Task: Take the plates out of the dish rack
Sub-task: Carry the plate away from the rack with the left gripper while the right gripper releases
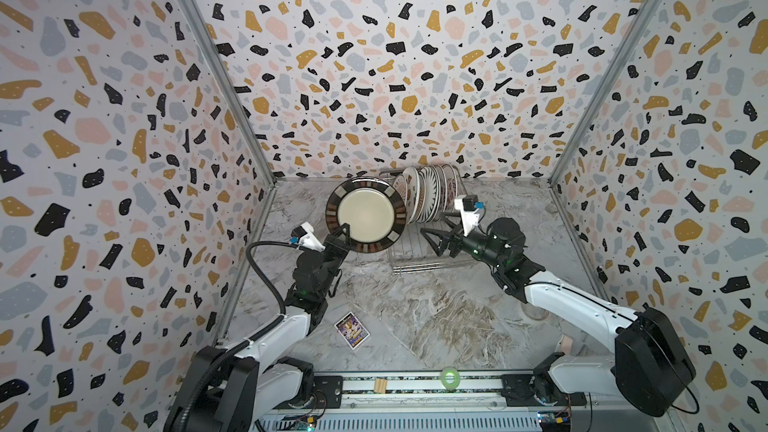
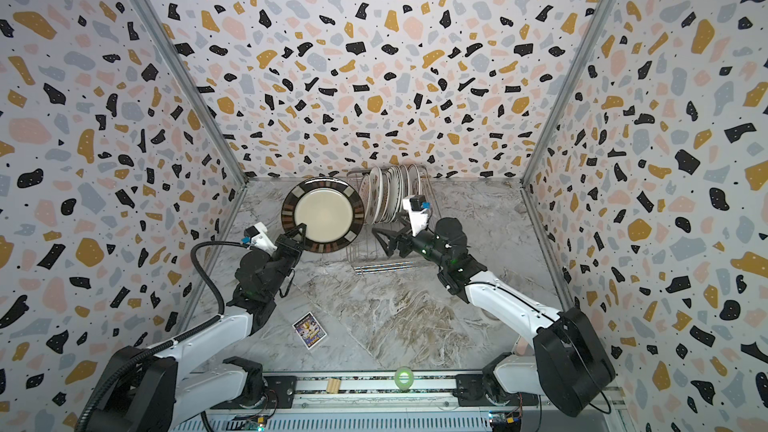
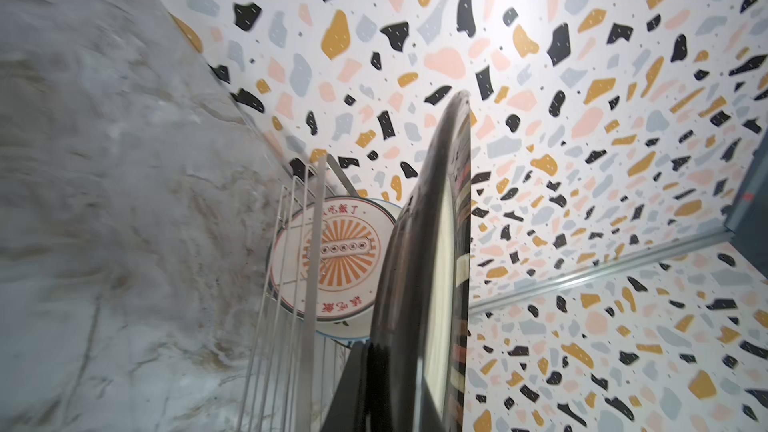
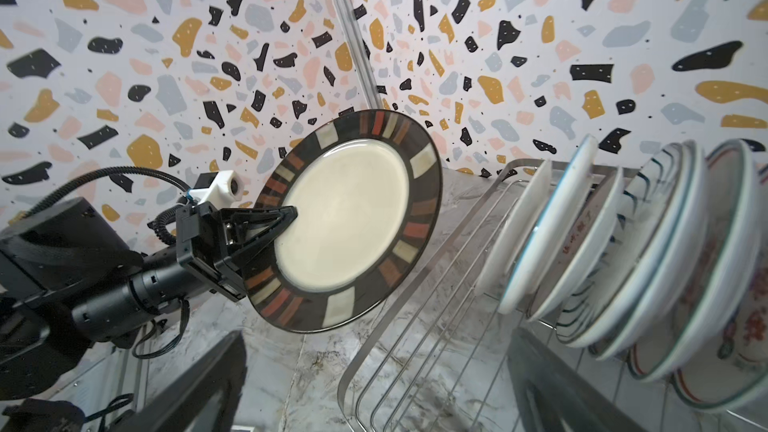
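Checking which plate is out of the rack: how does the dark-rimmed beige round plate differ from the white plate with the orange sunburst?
The dark-rimmed beige plate has a plain centre; the white sunburst plate bears orange rays and red characters. The beige plate hangs in the left gripper, clear of the silver wire dish rack; the sunburst plate stands on edge inside it. Both are round.
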Available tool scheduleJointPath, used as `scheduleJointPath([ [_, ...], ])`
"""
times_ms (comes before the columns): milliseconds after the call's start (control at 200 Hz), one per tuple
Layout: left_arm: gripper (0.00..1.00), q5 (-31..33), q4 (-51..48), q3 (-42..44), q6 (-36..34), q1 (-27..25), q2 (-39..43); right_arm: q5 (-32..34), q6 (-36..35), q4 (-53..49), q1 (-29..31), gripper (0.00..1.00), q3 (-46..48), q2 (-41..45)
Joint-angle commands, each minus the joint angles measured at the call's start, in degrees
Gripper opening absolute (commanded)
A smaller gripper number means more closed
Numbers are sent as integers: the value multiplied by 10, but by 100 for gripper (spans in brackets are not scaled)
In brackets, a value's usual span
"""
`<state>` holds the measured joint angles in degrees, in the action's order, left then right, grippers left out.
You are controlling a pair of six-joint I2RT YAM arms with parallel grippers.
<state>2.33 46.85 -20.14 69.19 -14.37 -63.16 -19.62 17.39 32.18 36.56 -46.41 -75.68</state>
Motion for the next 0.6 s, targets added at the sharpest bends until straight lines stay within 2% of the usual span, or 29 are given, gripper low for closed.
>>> scheduleJointPath([
  [0, 0, 67, 79, 3, 48, 21, 37, 86, -69, -66, 46, 99, -55, -20],
  [120, 0, 103, 92, 36, 83, 45, 45, 93, -79, -86, 76, 99, -95, -63],
  [245, 0, 147, 74, 47, 90, 57, 44, 87, -92, -106, 103, 99, -141, -112],
  [456, 0, 120, 105, 38, 105, 84, -24, 109, -101, -138, 137, 99, -212, -197],
  [596, 0, 154, 98, 29, 103, 87, -61, 72, -110, -159, 158, 99, -275, -264],
])
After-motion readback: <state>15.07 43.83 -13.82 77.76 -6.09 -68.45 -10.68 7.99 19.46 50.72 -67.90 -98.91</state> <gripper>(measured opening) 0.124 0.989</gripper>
